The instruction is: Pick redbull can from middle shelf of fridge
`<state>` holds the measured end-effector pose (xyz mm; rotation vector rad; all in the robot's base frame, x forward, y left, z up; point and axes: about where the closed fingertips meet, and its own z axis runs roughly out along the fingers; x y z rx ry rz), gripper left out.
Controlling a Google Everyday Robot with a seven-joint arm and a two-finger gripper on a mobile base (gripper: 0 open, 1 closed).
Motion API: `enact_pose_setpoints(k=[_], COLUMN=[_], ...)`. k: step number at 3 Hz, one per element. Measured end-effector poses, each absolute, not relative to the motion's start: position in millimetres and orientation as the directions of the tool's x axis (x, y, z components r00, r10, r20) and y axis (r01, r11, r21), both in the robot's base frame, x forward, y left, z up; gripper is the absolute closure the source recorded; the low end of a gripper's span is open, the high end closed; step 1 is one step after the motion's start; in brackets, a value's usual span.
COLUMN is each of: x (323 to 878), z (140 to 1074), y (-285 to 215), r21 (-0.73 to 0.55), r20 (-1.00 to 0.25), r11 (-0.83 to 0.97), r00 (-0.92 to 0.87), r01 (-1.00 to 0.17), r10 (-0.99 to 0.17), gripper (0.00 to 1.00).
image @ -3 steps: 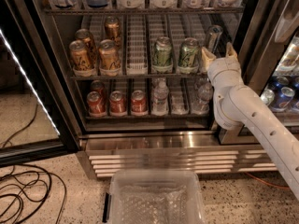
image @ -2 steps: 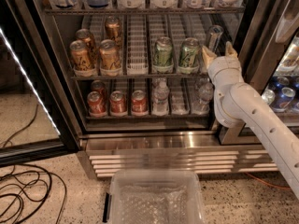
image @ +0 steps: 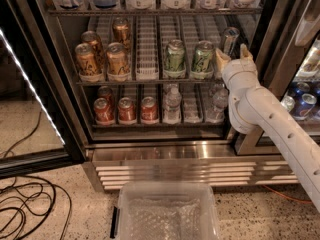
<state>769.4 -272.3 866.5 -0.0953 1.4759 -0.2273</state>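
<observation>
Silvery redbull can (image: 230, 39), just behind gripper (image: 231, 52)

White arm (image: 270, 119) slanting up from lower right, jaws parted, right of centre

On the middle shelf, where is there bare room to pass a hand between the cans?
The bare lane between gold cans and green cans. Crowded at right: open gripper by the redbull can.

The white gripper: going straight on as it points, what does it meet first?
Probably the slim silvery-blue metal redbull can on the middle shelf, just beyond the gripper; depth is unclear.
</observation>
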Motion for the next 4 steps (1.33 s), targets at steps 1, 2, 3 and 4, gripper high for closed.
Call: enact_pose_setpoints(k=[1,2,3,4], x=[776,785,785,791], z=[864,862,862,864], y=[-271,-272,-270,-271], r21=[-0.2,-0.199,-0.199,-0.196], r20=[-0.976,-0.976,-0.976,-0.976], r11=[0.976,0.977,0.977,0.978], r00=[0.075,0.074,0.074,0.078], r01=[0.085,0.075,0.075,0.075], r10=[-0.206,-0.205,-0.205,-0.202], gripper=[0.39,0.41,0.41,0.42])
